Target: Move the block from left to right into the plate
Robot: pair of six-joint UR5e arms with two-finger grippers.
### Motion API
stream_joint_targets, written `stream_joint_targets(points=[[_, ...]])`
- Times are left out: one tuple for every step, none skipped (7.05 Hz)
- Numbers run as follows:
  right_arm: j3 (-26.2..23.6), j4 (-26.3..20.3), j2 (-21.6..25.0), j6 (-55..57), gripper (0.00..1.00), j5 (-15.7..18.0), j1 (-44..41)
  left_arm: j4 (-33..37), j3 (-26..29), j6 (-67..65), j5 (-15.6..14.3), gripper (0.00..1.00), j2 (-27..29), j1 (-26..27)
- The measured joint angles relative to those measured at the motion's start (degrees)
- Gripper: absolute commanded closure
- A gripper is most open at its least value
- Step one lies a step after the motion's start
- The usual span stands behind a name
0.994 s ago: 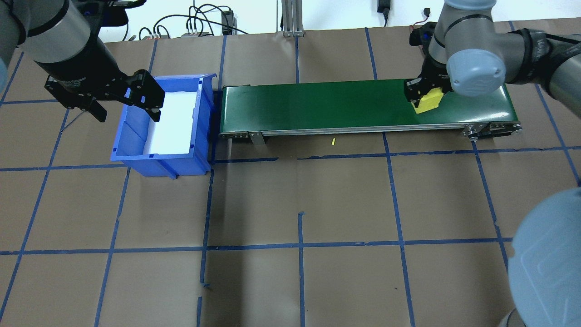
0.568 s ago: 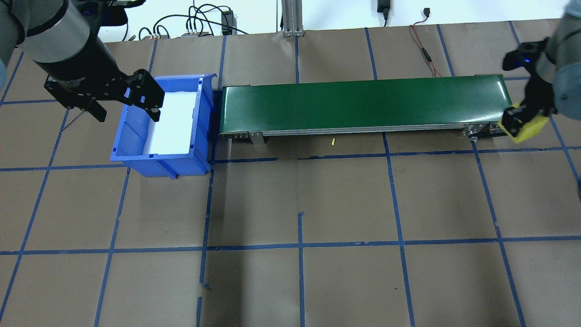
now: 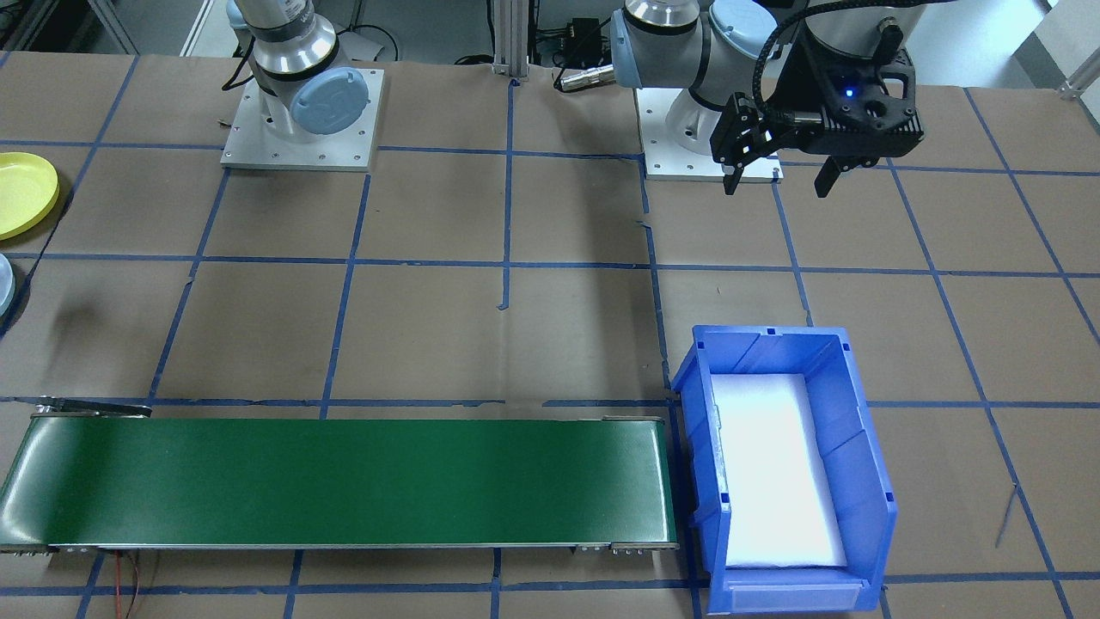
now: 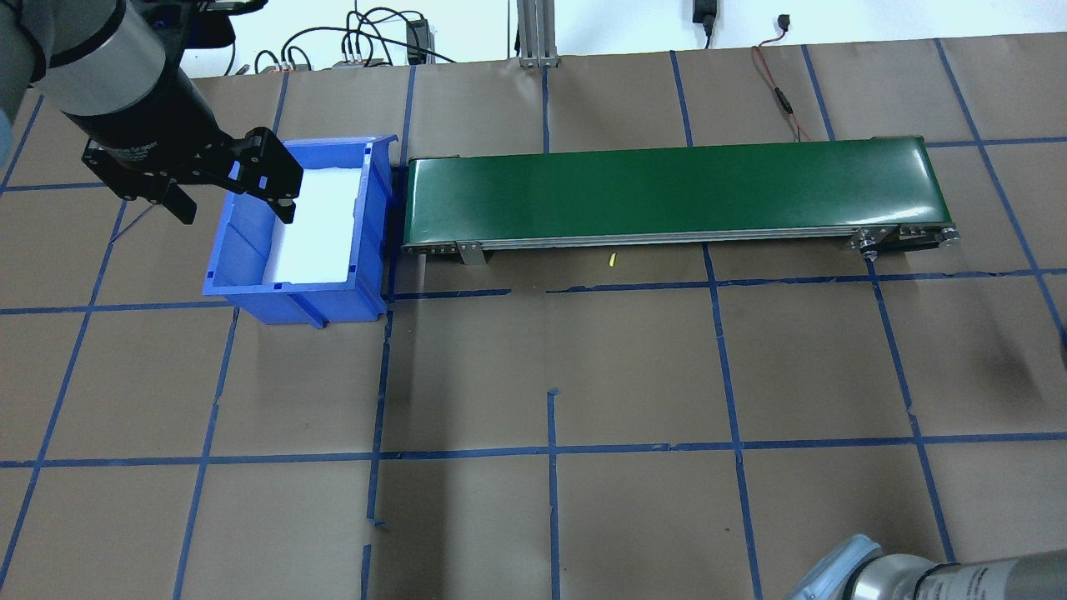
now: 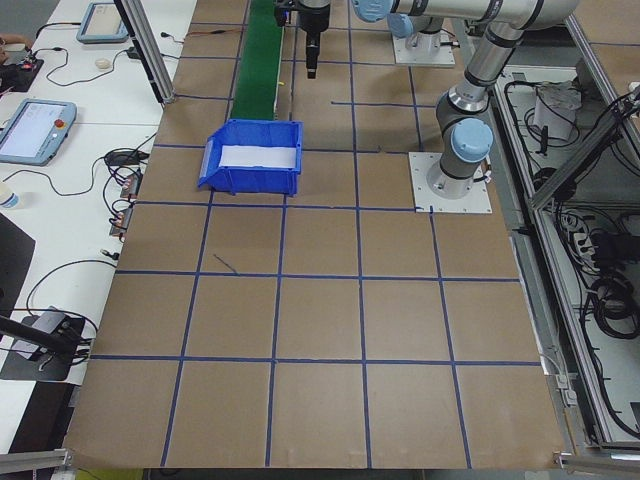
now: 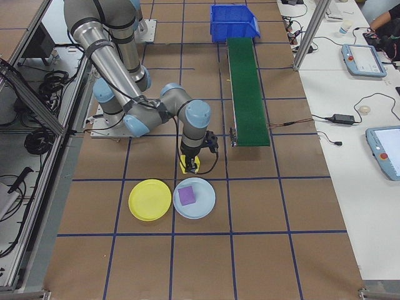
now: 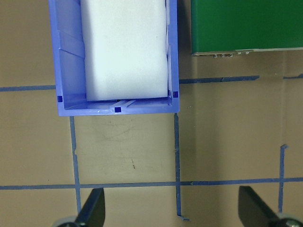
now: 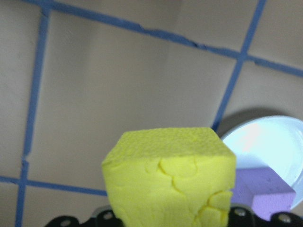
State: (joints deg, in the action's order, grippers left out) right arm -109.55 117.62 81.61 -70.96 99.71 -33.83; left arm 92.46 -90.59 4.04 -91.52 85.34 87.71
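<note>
Right arm's swung clear off the green conveyor (image 4: 667,187) since a second ago, fingers clamped on the yellow block (image 8: 170,177), plates close by. Pickup's done, only the drop left. Left gripper (image 3: 778,168) idles, fingers apart.

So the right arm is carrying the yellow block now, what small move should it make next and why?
Probably carry the yellow foam block sideways over the yellow plate before lowering. In the right side view the right gripper hangs over bare table just short of both plates, and the light blue plate already holds a purple block, so the matching empty one looks the likelier target.
</note>
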Motion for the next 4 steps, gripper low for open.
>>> stream_joint_targets(points=[[-1.5,2.2,-1.1,-4.3,0.82,-1.8,4.2,0.0,0.0,0.0,0.0,0.00,0.0,0.0],[-3.1,4.6,-2.5,-8.2,0.81,-3.5,7.9,0.0,0.1,0.0,0.0,0.00,0.0,0.0],[-4.8,6.7,-3.8,-11.8,0.71,-5.5,11.7,0.0,0.1,0.0,-0.1,0.00,0.0,0.0],[-6.5,8.5,-4.8,-14.6,0.01,-7.1,15.1,0.0,0.1,0.0,-0.1,0.00,0.0,0.0]])
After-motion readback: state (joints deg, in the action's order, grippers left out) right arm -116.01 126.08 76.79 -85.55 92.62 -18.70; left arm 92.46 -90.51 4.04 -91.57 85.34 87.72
